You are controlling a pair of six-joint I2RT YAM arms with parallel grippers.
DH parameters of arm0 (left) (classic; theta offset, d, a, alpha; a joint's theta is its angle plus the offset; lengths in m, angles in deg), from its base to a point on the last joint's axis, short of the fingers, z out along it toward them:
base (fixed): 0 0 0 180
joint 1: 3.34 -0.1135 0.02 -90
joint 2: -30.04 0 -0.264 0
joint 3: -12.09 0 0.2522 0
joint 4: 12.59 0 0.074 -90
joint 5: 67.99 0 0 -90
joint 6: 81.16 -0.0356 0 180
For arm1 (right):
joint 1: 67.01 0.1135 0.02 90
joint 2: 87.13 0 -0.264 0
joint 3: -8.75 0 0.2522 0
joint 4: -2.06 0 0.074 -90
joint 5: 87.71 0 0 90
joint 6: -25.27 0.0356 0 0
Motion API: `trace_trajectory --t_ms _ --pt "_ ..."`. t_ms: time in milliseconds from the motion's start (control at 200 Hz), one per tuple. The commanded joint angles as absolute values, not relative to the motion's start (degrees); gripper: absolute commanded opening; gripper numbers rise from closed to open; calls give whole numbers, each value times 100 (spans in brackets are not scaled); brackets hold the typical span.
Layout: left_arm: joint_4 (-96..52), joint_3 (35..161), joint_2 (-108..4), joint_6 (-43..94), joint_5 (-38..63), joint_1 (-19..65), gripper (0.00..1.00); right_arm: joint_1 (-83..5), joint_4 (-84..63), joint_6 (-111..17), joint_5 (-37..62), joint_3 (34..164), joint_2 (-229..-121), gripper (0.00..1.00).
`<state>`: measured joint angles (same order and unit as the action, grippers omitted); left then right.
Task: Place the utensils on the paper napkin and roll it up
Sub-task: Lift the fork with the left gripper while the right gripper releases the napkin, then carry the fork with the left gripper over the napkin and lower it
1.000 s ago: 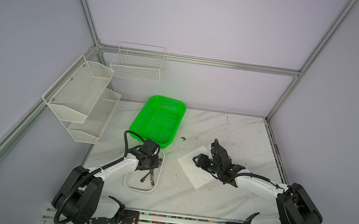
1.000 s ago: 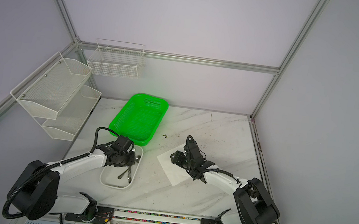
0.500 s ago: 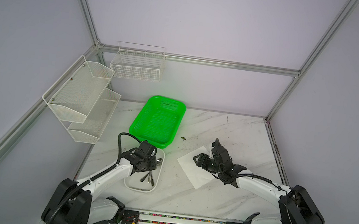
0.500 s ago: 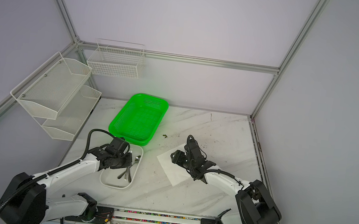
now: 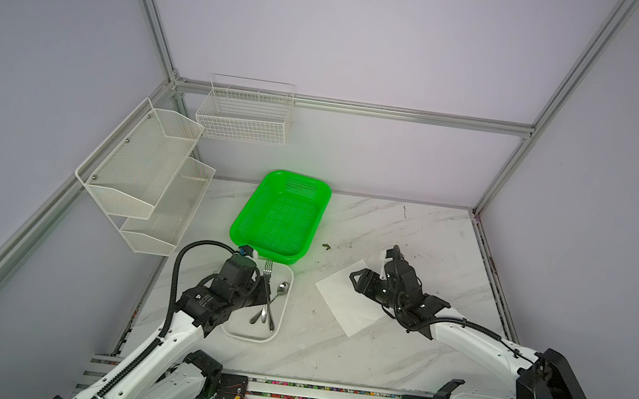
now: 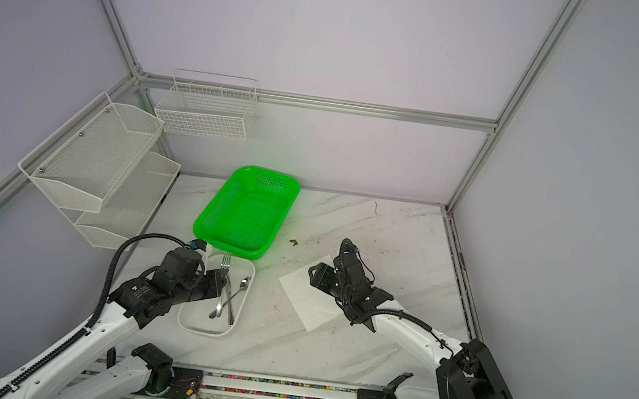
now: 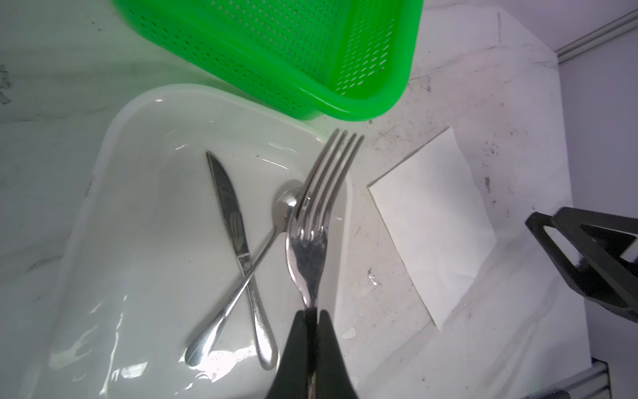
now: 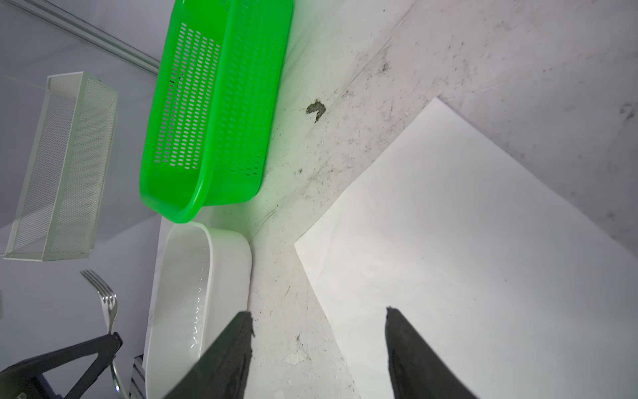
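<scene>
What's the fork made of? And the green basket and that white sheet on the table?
The fork looks like polished metal: silvery, with mirror-like reflections. The green basket seems to be glossy moulded plastic, with rows of slots. The white sheet is probably a paper napkin: thin, matte, flat, slightly wrinkled.

Shiny metal fork [image 7: 312, 221], glossy plastic tray [image 7: 138, 259], matt paper napkin [image 7: 435, 221], scuffed marble-look table [image 7: 397, 345]

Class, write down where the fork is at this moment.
On the left in both top views, the fork is gripped by its handle in the left gripper, above the white tray, tines toward the green basket.
</scene>
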<state>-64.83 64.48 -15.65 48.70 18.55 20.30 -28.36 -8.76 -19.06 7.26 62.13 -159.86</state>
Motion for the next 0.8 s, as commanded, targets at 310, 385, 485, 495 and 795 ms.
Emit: trace_trajectory --t_ms 310,385,485,495,795 --pt "-4788 7427 -3075 5302 430 2979 0 -4643 -1080 -2100 1725 5572 -15220 65" --pt "-4606 7637 -3551 5367 478 3131 0 -4774 -1091 -2153 1884 5532 -15289 65" --pt "-4039 7751 -4060 5622 388 3349 0 -4800 -1077 -2172 1905 5495 -15331 65" --pt "-3961 7757 -4108 5657 386 3364 0 -4798 -1074 -2174 1900 5488 -15331 65" --pt "-1509 7862 -5722 7225 688 3894 0 -4870 -1242 -2325 1720 5497 -15593 65"
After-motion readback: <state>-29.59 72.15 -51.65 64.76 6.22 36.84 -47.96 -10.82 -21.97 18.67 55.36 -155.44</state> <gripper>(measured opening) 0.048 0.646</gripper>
